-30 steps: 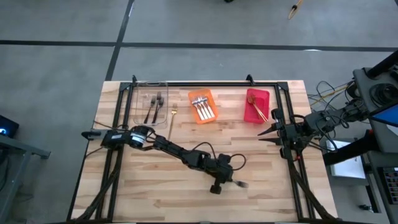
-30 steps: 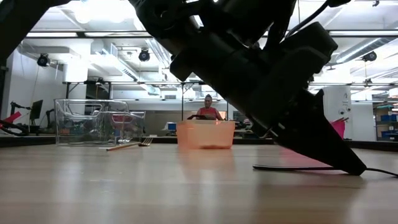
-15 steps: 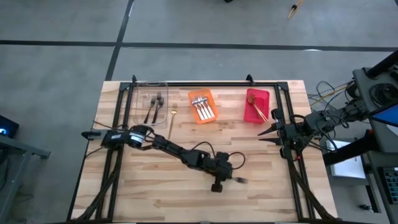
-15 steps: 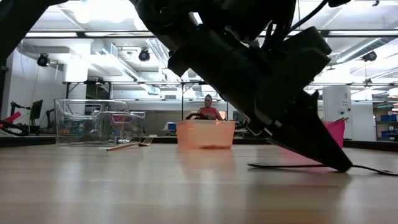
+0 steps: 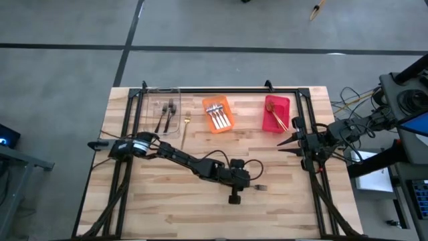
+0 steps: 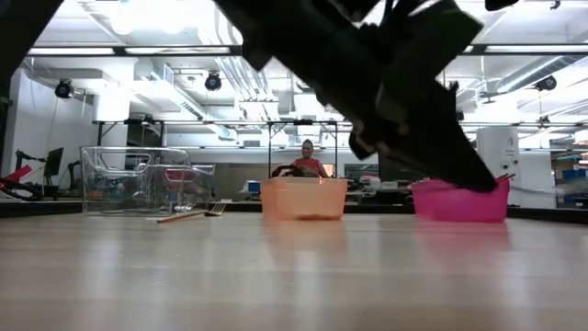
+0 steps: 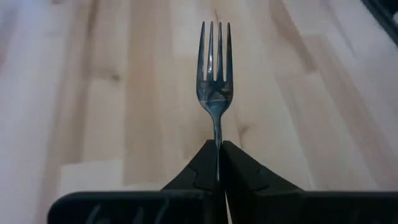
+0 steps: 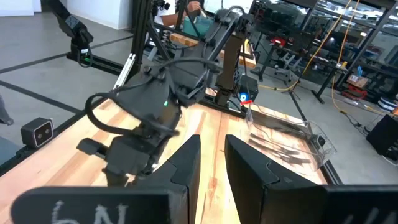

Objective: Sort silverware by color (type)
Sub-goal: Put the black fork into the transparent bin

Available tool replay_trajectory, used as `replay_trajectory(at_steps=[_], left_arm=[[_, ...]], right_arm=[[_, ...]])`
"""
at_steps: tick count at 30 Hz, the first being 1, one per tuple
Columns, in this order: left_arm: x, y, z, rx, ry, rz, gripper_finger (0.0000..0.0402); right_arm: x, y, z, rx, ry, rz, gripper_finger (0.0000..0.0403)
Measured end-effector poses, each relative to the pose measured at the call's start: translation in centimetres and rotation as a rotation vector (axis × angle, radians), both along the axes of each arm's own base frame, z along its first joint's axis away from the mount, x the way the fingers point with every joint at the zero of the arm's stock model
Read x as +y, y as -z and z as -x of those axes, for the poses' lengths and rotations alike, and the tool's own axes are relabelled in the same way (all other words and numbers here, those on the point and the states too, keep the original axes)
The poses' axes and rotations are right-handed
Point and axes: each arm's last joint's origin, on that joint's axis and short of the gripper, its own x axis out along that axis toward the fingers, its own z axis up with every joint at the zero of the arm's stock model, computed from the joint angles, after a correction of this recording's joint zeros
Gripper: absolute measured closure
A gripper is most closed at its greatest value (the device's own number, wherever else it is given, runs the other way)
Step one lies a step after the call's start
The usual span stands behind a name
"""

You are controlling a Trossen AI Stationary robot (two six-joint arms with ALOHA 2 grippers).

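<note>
Left arm: stretched from its base at the table's left edge out across the middle of the table, wrist low and tilted down. Left gripper (image 5: 249, 187): fingers (image 7: 205, 169) pressed together on a fork's (image 7: 214, 74) handle, tines pointing straight ahead of the tips.

Right arm: folded back at the table's right edge. Right gripper (image 5: 284, 143): fingers (image 8: 186, 163) slightly parted, nothing between them.

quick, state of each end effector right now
left end effector: closed on a dark fork, lifted off the table.
right end effector: slightly open, holding nothing, parked at the right edge.
</note>
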Motion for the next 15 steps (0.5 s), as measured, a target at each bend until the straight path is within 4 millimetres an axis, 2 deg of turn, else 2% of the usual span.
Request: replay_trajectory(at_steps=[5, 9, 15], left_arm=[[0.2, -1.2, 0.6, 0.027, -0.046, -0.05, 0.0402], [0.5, -3.2, 1.3, 0.037, -0.082, -0.078, 0.0402], [1.2, -4.9, 2.8, 0.089, -0.143, -0.156, 0.0402]], right_arm=[[0.0, 0.0, 0.0, 0.0, 0.001, 0.0, 0.0337], [0.0, 0.0, 0.0, 0.0, 0.008, -0.001, 0.0337], [0.0, 0.0, 0.0, 0.001, 0.009, -0.002, 0.0337]])
